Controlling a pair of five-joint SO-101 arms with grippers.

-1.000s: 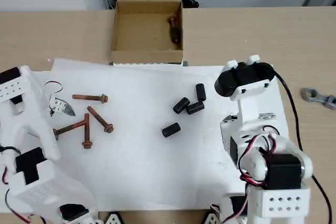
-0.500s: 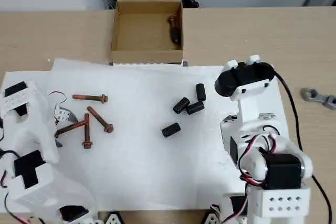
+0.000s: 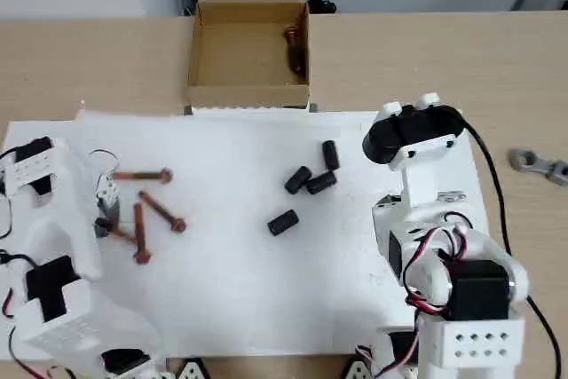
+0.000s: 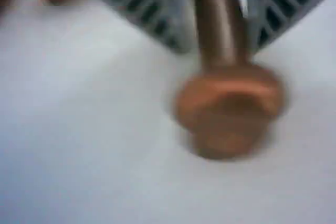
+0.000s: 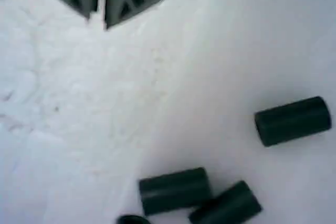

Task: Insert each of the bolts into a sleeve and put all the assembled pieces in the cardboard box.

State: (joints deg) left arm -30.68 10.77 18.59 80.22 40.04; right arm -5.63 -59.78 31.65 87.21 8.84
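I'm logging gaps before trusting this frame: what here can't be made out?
Left wrist view: the bolt in the left tool is blurred, and its far end is cut off by the top edge.
High view: the assembled piece in the cardboard box is too small to tell how fully it is joined.
Right wrist view: one sleeve is cut off by the bottom edge.

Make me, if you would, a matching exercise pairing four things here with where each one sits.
Things: 1 assembled piece; 2 black sleeves; 3 small metal tool; 4 bolt close-up in the left wrist view.
Places: A on bare wood near the table's right edge; B between the left gripper's jaws; C inside the cardboard box; D loose on the white sheet.
Pairs: 1-C, 2-D, 3-A, 4-B.
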